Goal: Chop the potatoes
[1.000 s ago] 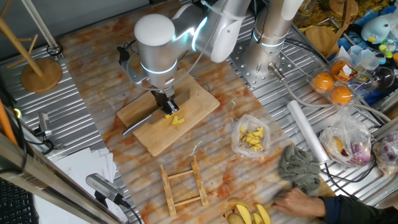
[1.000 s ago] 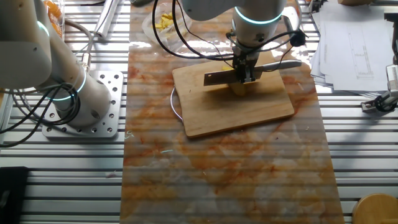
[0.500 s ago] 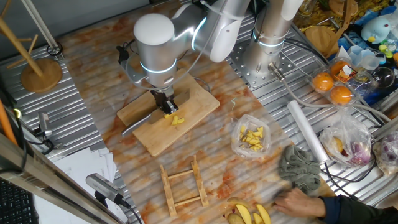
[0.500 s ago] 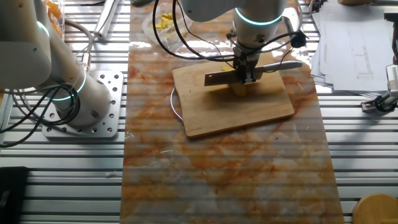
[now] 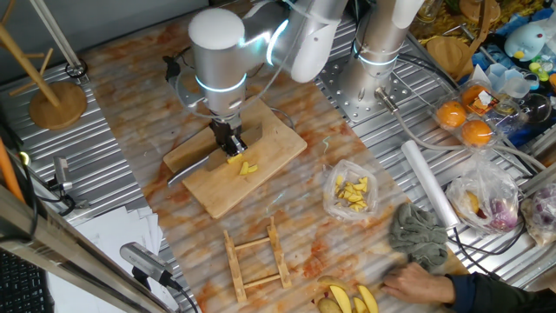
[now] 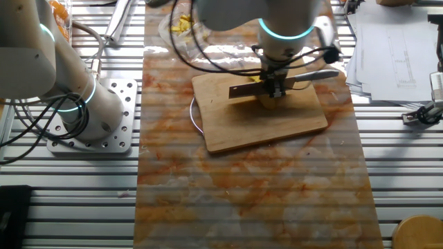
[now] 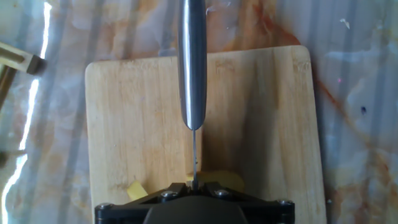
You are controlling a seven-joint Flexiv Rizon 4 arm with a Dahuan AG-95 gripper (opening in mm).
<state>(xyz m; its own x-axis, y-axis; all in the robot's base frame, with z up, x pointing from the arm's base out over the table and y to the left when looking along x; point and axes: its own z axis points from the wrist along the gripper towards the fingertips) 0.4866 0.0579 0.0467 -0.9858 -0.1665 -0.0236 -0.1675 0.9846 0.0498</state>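
Note:
A wooden cutting board [image 5: 265,139] [image 6: 263,124] [image 7: 137,124] lies on the marbled mat. Short yellow pieces of the potatoes [image 5: 247,166] [image 6: 268,103] [image 7: 222,180] rest near its middle. My gripper [image 5: 228,143] [image 6: 275,87] [image 7: 194,186] stands right over them, shut on a knife held edge-down. The dark blade [image 6: 246,88] runs one way and the silver handle [image 5: 187,172] [image 6: 318,75] [image 7: 193,62] sticks out past the board's edge. In the hand view the blade shows only as a thin line above the potato pieces.
A clear tub of yellow chunks [image 5: 352,193], a small wooden rack [image 5: 256,256], a grey cloth [image 5: 421,235] and a person's hand [image 5: 417,280] sit beyond the board. A second arm's base [image 6: 90,111] stands on one side, papers [image 6: 394,41] on the other.
The arm has barely moved, still holding the knife. The potato pieces and board stay where they were.

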